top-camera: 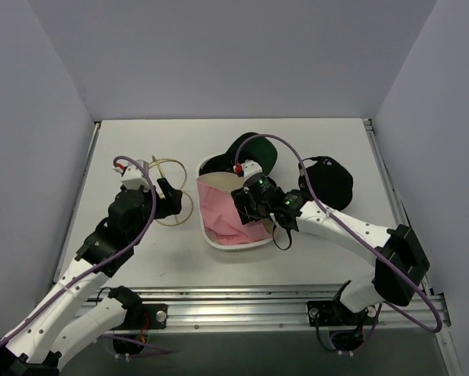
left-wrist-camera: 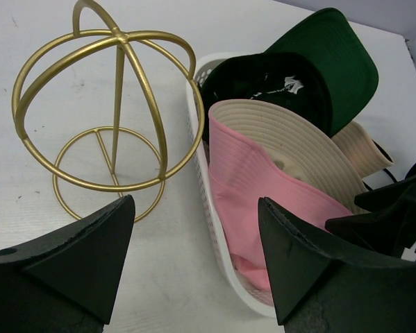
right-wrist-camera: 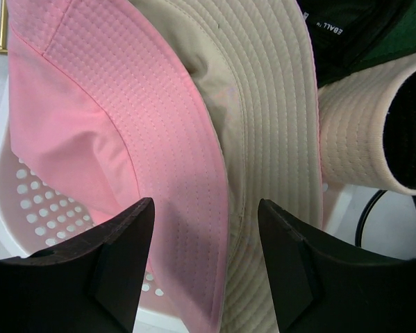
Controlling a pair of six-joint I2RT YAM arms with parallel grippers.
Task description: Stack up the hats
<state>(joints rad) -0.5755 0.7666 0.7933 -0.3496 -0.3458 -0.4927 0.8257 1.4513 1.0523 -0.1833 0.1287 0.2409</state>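
hidden: right gripper (right-wrist-camera: 204, 257) and its wrist sat over the middle of the tray (left-wrist-camera: 194, 111) in the top view. From there I saw only part of the pink hat's beige inside (right-wrist-camera: 270, 104).
cut off: pink hat (right-wrist-camera: 124, 111) and its beige inside both ran off the top of the right wrist frame.
hard to read: green hat's black inside (left-wrist-camera: 270, 83) carried a small white logo, and I couldn't read the lettering.
unclear: beige band (right-wrist-camera: 360, 118), stitched and curled with a black lining, sat at the right edge of the right wrist frame. I couldn't tell whether it was part of the pink hat or a separate one.
dark cap (top-camera: 328, 182): on the table (left-wrist-camera: 55, 41) right of the tray in the top view, partly crossed by a purple cable. I could make out no detail.
tray: white, perforated, centre of the top view. It held the pink hat with its beige inside showing, and the green hat at its upper end.
green hat (left-wrist-camera: 333, 62): upper right of the left wrist frame, its black inside showing.
wire stand (left-wrist-camera: 103, 118): gold, upright, upper left of the left wrist frame, just beside the tray.
left gripper (left-wrist-camera: 194, 260): released, fingers wide apart, at the wire stand.
right gripper: jaws apart, straddling the pink brim edge where it met the beige, with no clamp visible.
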